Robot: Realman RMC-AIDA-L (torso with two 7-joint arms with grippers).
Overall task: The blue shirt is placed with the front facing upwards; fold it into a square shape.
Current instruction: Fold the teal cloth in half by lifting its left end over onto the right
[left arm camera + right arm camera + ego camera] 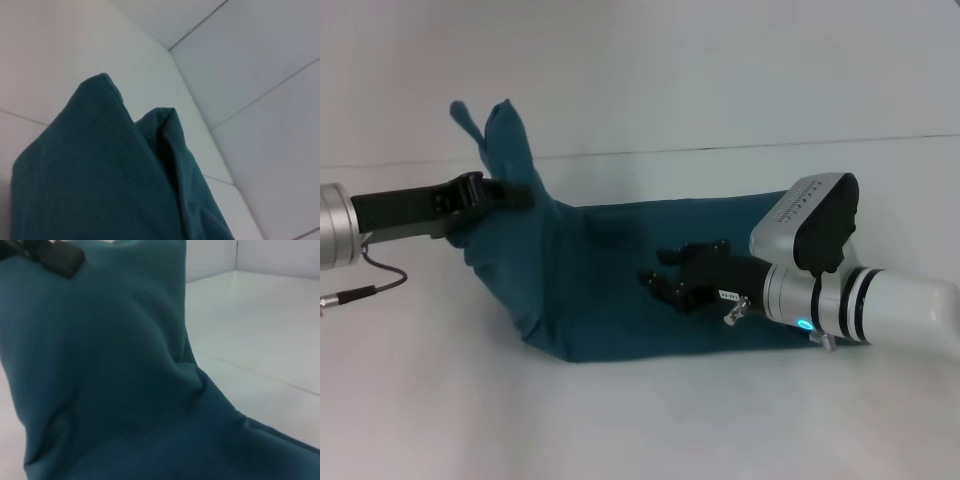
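The shirt point(620, 280) lies folded across mid-frame on the white table point(640, 430), its left end lifted. The left gripper point(505, 190) pinches that raised end at upper left. The right gripper point(665, 270) rests spread on the cloth, centre-right.

White table point(640, 430) is bare in front of and to the left of the dark teal-blue cotton shirt point(610, 290), giving open passage there. Shirt's left end is raised into a tall fold by the left end effector point(515, 190), blocking a low sideways pass. Right end effector point(665, 275) sits low over the flat shirt middle, occupying that space.
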